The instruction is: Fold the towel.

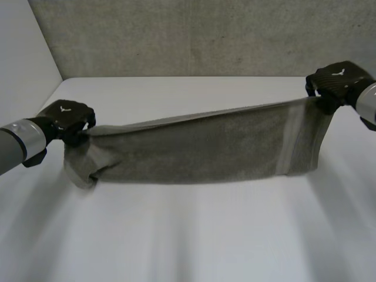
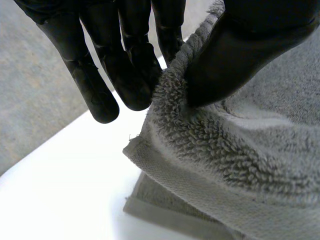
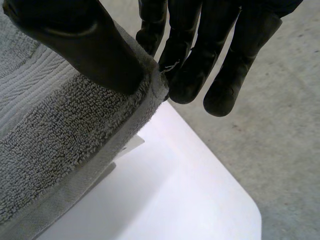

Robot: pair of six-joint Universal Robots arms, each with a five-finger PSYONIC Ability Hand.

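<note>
Towel (image 1: 200, 147) stretched between left hand (image 1: 67, 117) and right hand (image 1: 338, 82), each pinching a corner (thumb against fingers).

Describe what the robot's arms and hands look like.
Both hands are black. The left hand and right hand have blocky, faceted backs, each with a small white mark. The left arm and right arm are smooth grey cylinders with a lighter silvery band at the wrist. Seen close, the fingers are glossy black and thick, with rounded tips.

left hand (image 1: 67, 114) and right hand (image 1: 339, 79) wide apart, each pinching a towel (image 1: 205, 147) end between thumb and fingers
</note>
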